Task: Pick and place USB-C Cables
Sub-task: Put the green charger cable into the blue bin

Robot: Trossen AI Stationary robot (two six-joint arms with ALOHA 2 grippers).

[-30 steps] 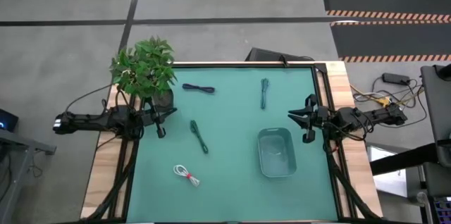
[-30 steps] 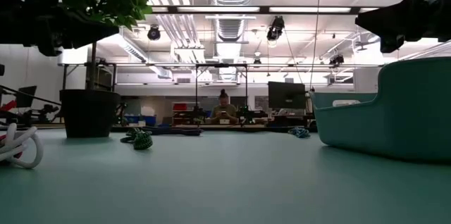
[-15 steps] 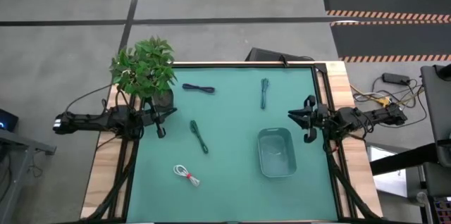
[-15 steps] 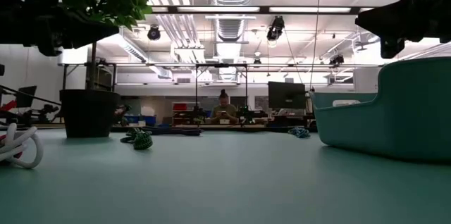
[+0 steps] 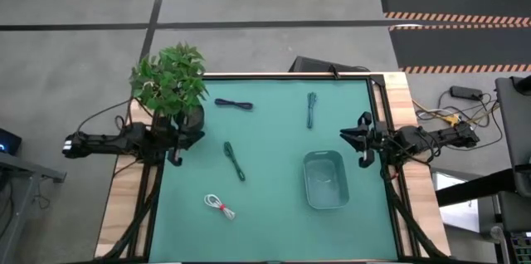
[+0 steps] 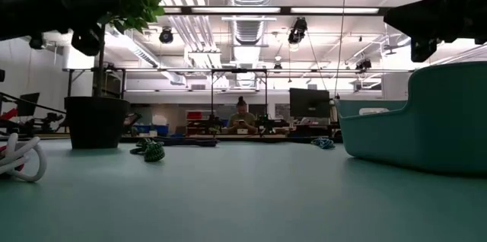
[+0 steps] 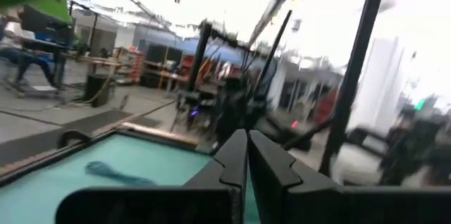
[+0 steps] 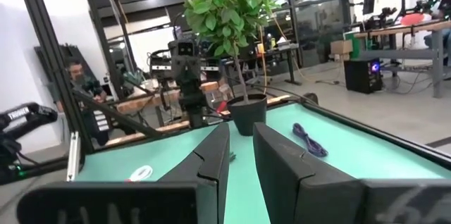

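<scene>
left gripper [image 5: 176, 149] closed | right gripper [image 5: 362, 140] slightly parted | no legible writing

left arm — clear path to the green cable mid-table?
Probably yes. The left pincer sits at the table's left edge, and only bare mat lies between it and the green cable; the plant stands off that line.

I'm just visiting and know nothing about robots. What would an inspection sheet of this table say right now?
Surface: green mat on a wood-edged table.
Job's things: navy cable, two dark green cables and white cable with red tie all lie loose on the mat; teal bin holds none.
Clutter: potted plant at a far corner.
Grippers: left gripper at the mat's left edge, shut, empty; right gripper at the right edge, slightly open, empty.
Cables: wiring on the floor beside the table.
Surroundings: workshop; a seated person far behind.
</scene>
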